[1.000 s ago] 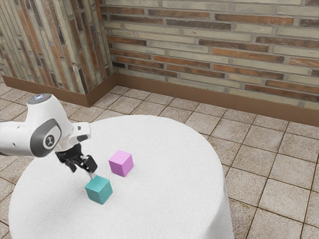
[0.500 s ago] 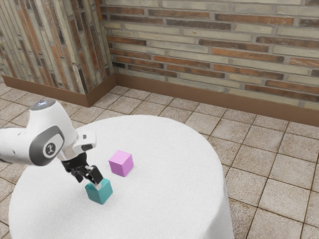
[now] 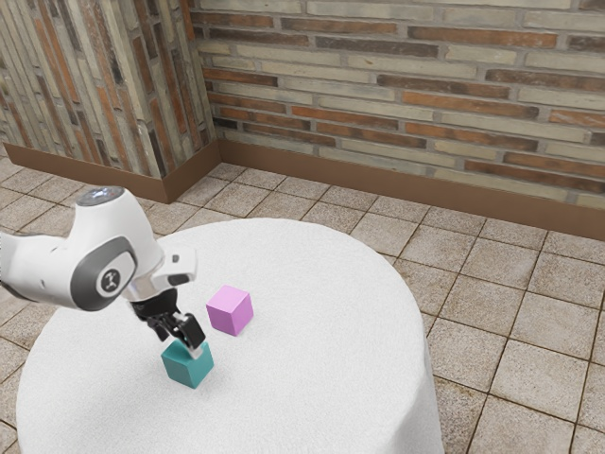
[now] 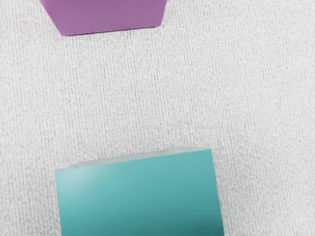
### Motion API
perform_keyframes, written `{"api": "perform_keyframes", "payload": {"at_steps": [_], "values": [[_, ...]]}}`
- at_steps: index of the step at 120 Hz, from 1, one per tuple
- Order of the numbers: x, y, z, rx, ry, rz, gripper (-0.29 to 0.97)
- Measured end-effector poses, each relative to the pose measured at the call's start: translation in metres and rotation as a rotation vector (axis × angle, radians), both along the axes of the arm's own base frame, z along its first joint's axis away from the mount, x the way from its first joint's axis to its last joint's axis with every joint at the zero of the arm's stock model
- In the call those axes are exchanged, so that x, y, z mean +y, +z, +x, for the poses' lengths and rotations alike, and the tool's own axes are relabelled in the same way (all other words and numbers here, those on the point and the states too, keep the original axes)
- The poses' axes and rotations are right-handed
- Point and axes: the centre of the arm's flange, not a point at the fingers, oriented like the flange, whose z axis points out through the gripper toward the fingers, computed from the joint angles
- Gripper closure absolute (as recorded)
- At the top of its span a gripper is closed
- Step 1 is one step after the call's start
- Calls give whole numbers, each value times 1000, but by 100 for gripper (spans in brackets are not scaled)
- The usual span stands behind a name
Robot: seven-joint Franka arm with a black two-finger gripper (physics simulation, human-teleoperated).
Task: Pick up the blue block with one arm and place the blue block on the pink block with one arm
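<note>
The blue block (image 3: 189, 367), teal in colour, rests on the white round table (image 3: 321, 378) toward the exterior view's left. My gripper (image 3: 186, 342) is right over it, fingers open and reaching down to the block's top edges. The pink block (image 3: 230, 310) sits on the cloth a short way beyond and to the exterior view's right of the blue one, apart from it. In the wrist view the blue block (image 4: 140, 194) lies just beneath my hand, with the pink block (image 4: 106, 14) farther out across a strip of cloth.
The table's cloth stretches wide to the exterior view's right of both blocks. The table's rim (image 3: 430, 378) drops to a tiled floor, and brick walls (image 3: 397, 85) stand well behind.
My arm has swung toward the exterior view's right and lowered, bringing the gripper from beside the blue block down onto its top. Neither block has moved.
</note>
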Motion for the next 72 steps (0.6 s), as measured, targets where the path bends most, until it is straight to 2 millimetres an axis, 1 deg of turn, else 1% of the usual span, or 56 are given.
{"api": "perform_keyframes", "payload": {"at_steps": [18,45,72], "values": [[-3,-1,0,-3,-56,17,3],[-3,-19,3,29,-65,15,3],[-2,-27,11,27,-57,17,3]]}}
